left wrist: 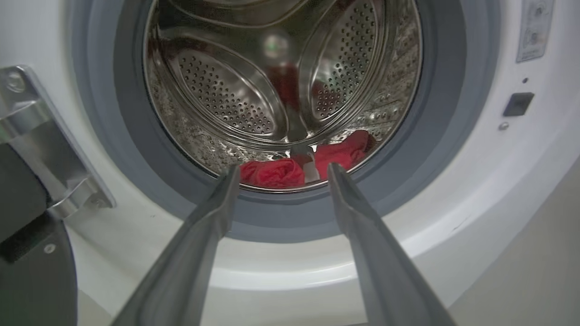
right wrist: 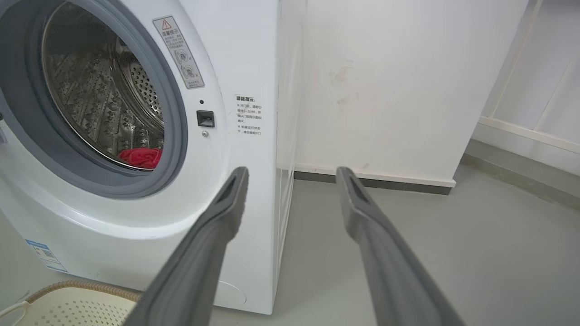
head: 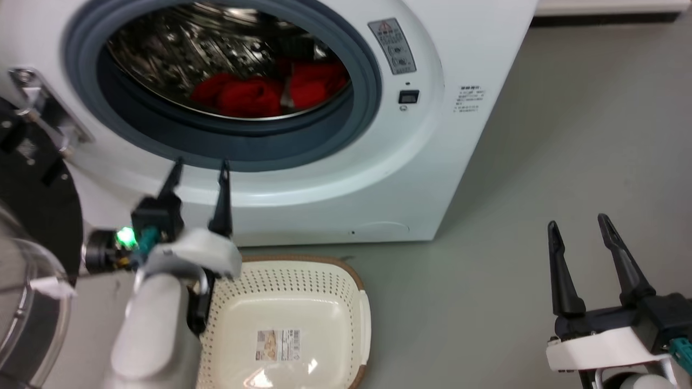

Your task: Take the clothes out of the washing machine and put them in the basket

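Observation:
The white washing machine stands with its porthole open. Red clothes lie at the bottom of its steel drum; they also appear in the left wrist view as clothes and in the right wrist view as clothes. My left gripper is open, just outside and below the grey gasket, fingers pointing at the porthole, holding nothing. In its own view the left gripper frames the clothes from outside the drum. The cream basket sits on the floor before the machine. My right gripper hangs open and empty at the lower right.
The machine's open glass door hangs at the far left, close beside my left forearm. Grey floor stretches to the right of the machine. A white wall and baseboard stand behind the machine's right side.

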